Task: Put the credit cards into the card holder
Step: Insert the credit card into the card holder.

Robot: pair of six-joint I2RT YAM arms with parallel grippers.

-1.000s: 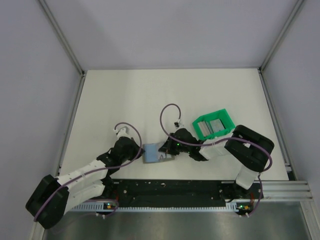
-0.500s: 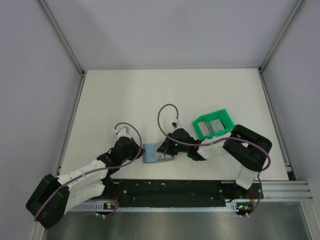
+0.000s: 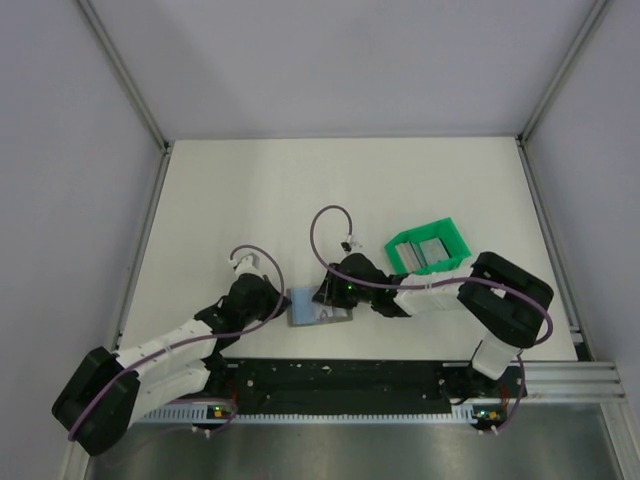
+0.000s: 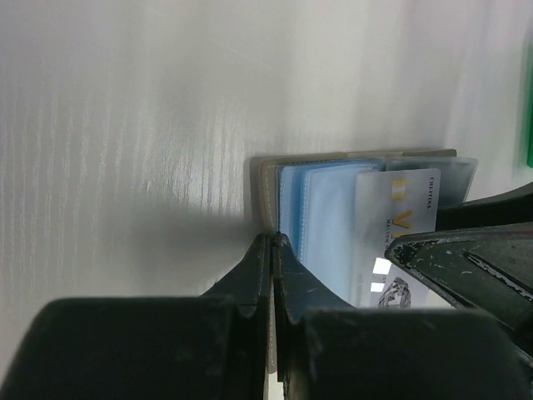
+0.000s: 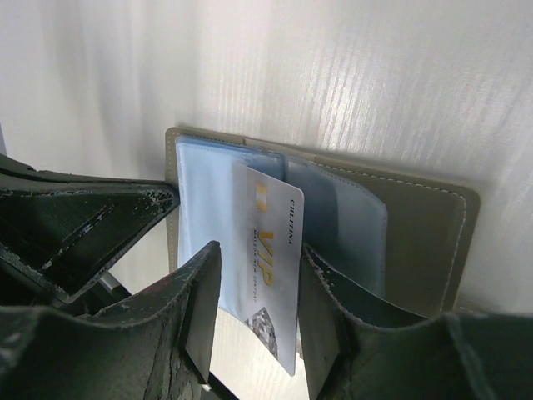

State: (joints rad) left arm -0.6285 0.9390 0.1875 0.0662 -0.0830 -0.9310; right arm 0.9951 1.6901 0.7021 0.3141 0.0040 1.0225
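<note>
Grey-beige and pale blue, the card holder (image 5: 420,242) is lying open on the white table (image 3: 300,190), near its front edge. The left gripper (image 4: 272,243), fingers pressed together, is pinching the holder's left edge. One credit card (image 5: 268,267) (VIP lettering) is sitting partly inside a blue pocket (image 5: 350,221), with the right gripper (image 5: 260,250) standing spread astride it. Further right, the green tray (image 3: 398,263) is holding more cards (image 3: 432,250).

thin silver-grey rectangular credit card (image 5: 268,250), gold "VIP" across its face, small dark "CHLITINA" beside it, finer print line unreadable
</note>
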